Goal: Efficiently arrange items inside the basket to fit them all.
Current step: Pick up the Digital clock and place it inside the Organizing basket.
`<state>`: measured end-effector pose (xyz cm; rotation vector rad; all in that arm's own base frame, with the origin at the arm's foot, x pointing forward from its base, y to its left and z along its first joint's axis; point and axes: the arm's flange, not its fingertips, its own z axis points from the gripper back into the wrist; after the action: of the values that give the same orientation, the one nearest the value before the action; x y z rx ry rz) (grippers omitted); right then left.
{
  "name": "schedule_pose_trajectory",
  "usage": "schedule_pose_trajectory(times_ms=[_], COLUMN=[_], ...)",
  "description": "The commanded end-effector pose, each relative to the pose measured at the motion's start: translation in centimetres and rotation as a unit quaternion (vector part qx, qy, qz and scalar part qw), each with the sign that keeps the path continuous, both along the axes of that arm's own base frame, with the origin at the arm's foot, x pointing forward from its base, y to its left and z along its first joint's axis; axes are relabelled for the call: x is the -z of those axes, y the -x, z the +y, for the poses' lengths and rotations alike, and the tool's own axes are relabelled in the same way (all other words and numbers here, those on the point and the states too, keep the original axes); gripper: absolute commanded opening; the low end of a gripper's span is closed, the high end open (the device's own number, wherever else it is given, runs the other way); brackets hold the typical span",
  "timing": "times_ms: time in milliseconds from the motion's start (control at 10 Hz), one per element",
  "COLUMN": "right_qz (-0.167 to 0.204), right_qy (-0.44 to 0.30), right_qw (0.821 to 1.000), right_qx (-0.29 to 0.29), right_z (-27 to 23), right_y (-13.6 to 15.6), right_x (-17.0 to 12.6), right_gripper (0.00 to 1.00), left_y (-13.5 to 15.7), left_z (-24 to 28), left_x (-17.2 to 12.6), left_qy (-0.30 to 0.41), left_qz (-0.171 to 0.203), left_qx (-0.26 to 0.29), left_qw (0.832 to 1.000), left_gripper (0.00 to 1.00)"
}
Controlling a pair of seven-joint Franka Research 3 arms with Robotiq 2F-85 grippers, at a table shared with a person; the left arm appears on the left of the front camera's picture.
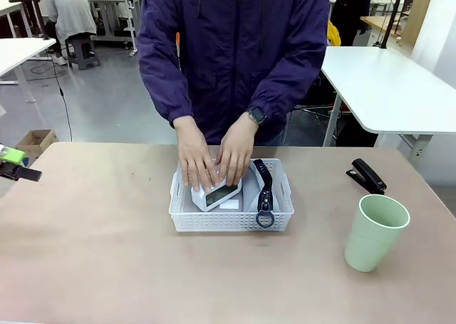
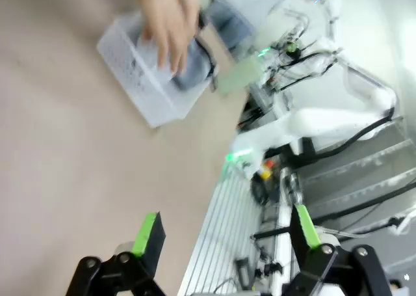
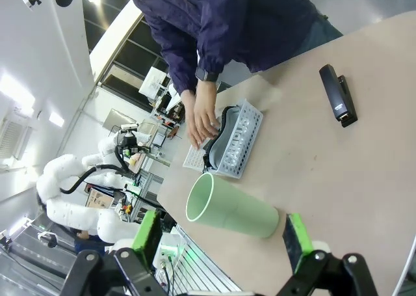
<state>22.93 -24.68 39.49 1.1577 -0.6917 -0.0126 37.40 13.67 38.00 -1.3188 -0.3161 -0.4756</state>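
The white basket (image 1: 228, 221) sits mid-table. Inside it, both of the person's hands (image 1: 214, 164) press on a tilted white box (image 1: 212, 196). Beside the box lies the grey soft case (image 1: 250, 196), its black strap and ring (image 1: 265, 217) draped over the front rim. The black stapler (image 1: 367, 176) lies on the table at the right, and the pale green cup (image 1: 375, 231) stands upright nearer the front. My left gripper (image 1: 14, 163) hovers open at the table's left edge, far from the basket (image 2: 130, 62). My right gripper (image 3: 221, 231) is open, with the cup (image 3: 231, 211) beyond its fingertips.
The tan tabletop (image 1: 107, 253) is bare to the left of and in front of the basket. From the right wrist, the stapler (image 3: 338, 94) lies beyond the cup and the basket (image 3: 242, 143) is farther off. White tables stand behind the person.
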Motion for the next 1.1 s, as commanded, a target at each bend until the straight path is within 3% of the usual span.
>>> schedule_pose_trajectory(times_ms=[0, 100, 200, 1000], right_qz=[-0.018, -0.018, -0.018, -0.018], right_qy=[-0.002, -0.002, -0.002, -0.002], right_qw=[1.0, 1.0, 1.0, 1.0], right_qx=[0.002, 0.002, 0.002, 0.002], right_z=[-0.1, -0.1, -0.1, -0.1], right_y=[-0.1, -0.1, -0.1, -0.1], right_x=[-0.2, -0.2, -0.2, -0.2], right_gripper=[1.0, 1.0, 1.0, 1.0], left_y=[-2.5, -2.8, -0.4, -0.4], left_z=[2.7, 2.7, 1.7, 1.7], left_x=[3.2, 3.9, 2.3, 2.3], left_qy=[0.099, 0.084, 0.054, 0.054], left_qz=[-0.004, 0.015, 0.002, 0.002], left_qx=[-0.015, -0.019, -0.015, -0.015], left_qw=[0.995, 0.996, 0.998, 0.998], left_gripper=[1.0, 1.0, 1.0, 1.0])
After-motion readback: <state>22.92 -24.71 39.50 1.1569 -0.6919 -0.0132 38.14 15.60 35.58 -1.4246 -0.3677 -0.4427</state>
